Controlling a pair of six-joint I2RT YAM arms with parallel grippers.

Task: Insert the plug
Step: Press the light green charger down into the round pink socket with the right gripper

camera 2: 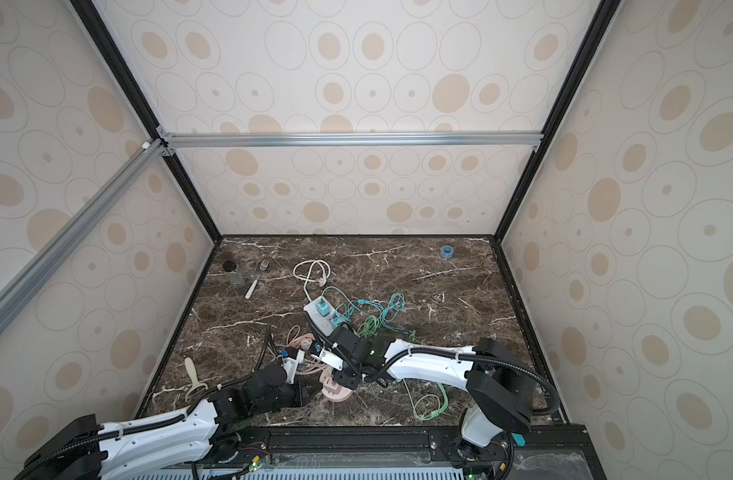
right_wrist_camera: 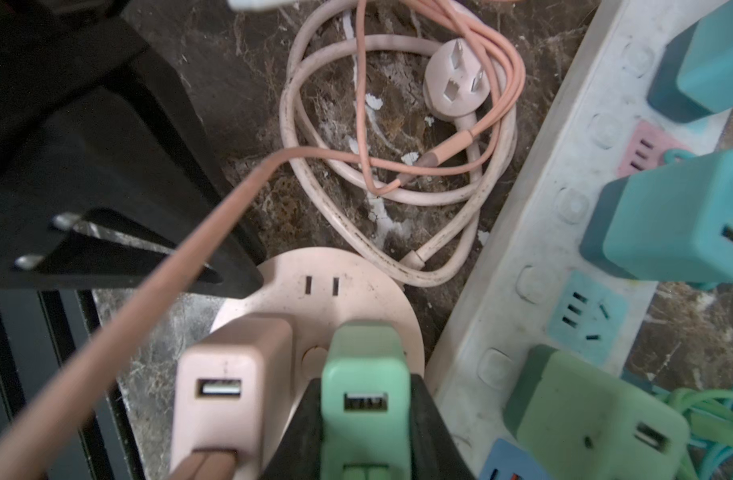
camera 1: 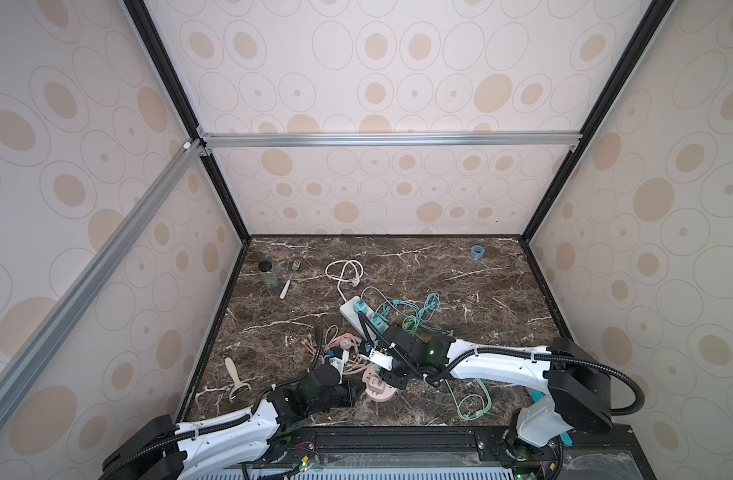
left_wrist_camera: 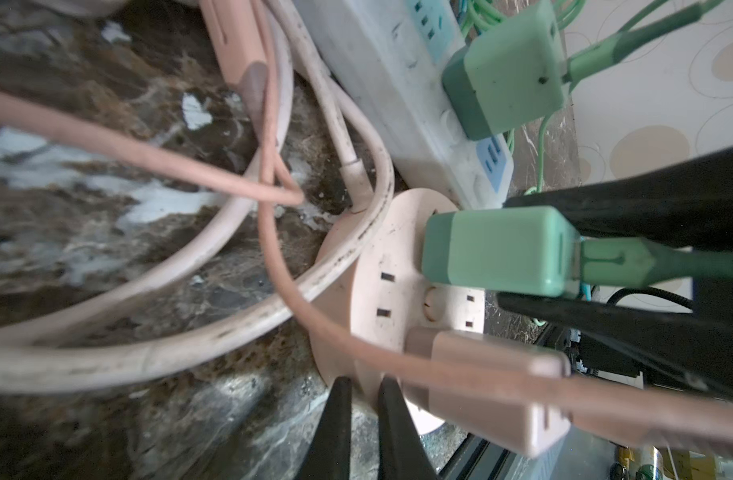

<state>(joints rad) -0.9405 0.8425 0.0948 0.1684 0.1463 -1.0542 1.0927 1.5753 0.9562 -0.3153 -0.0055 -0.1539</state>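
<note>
The green plug [right_wrist_camera: 365, 374] stands on the round pink socket [right_wrist_camera: 327, 270], its dark base [left_wrist_camera: 435, 245] against the socket face; no prongs show. My right gripper [right_wrist_camera: 365, 419] is shut on the plug's two sides. A pink adapter [right_wrist_camera: 232, 382] with a pink cable sits in the socket beside it. My left gripper [left_wrist_camera: 365, 399] is shut on the socket's rim [left_wrist_camera: 335, 361]. In both top views the two grippers meet over the socket [camera 1: 377, 390] [camera 2: 335, 392] near the front middle, and the plug is hidden under the right gripper [camera 1: 392, 374].
A white power strip [camera 1: 352, 311] with teal and green adapters [right_wrist_camera: 680, 224] lies right next to the socket. Pink cable coils [right_wrist_camera: 398, 166], green cable loops [camera 1: 473, 405], a jar [camera 1: 268, 274], a fork [camera 1: 290, 278], a peeler [camera 1: 236, 380] and a blue tape roll [camera 1: 477, 251] lie around.
</note>
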